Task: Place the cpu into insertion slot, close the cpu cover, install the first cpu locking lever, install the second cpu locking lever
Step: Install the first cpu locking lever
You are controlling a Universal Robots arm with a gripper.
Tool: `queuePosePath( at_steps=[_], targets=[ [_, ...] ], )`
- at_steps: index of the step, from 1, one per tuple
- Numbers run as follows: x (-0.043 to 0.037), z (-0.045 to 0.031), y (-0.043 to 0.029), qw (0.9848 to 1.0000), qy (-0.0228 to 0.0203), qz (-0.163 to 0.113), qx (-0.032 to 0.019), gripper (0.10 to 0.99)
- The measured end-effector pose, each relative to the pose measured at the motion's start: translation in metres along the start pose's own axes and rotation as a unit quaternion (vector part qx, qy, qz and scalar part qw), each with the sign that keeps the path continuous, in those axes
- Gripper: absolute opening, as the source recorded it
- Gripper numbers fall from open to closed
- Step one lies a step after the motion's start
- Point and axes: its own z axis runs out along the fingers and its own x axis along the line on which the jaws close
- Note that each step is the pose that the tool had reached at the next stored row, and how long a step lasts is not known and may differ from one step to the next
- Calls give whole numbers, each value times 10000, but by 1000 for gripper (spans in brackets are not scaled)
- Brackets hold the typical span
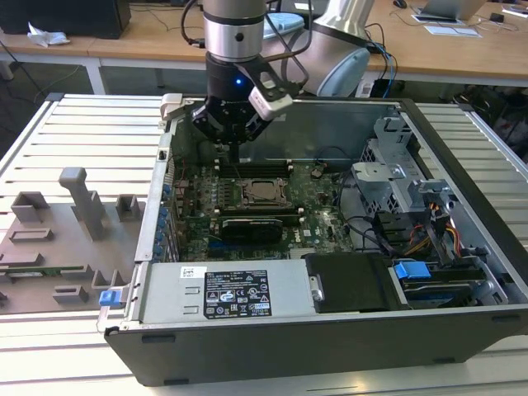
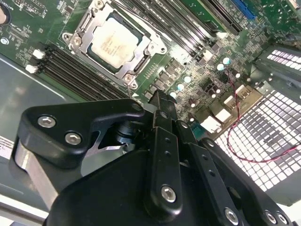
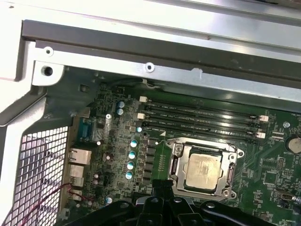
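The cpu point(image 2: 113, 42) point(image 3: 203, 169) lies flat in the insertion slot point(image 1: 264, 191) on the green motherboard, silvery top up. The cpu cover point(image 2: 143, 55) point(image 3: 178, 160) lies down around it as a metal frame, with the chip showing through its window. My gripper point(image 1: 237, 155) hangs above the board just behind the socket, over the black memory slots, with its black fingers point(image 2: 160, 106) pressed together and nothing between them. A thin metal rod point(image 2: 129, 89) stands up by the socket corner nearest the fingertips. In the first wrist view the fingertips point(image 3: 162, 187) sit close beside the socket's edge.
The open computer case point(image 1: 462, 330) lies on a slatted table. A black card point(image 1: 252, 227) sits in front of the socket, a power supply point(image 1: 239, 289) at the front and drive cages with cables point(image 1: 412, 214) on the exterior view's right. Grey fixtures point(image 1: 74, 206) stand left.
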Motion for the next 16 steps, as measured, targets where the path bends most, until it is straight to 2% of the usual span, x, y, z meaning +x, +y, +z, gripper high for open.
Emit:
queuePosePath(
  at_steps=[7, 16],
  targets=[
    [72, 7, 12, 10000, -1, 0, -1, 106],
    [109, 50, 20, 10000, 0, 0, 0, 106]
  ],
)
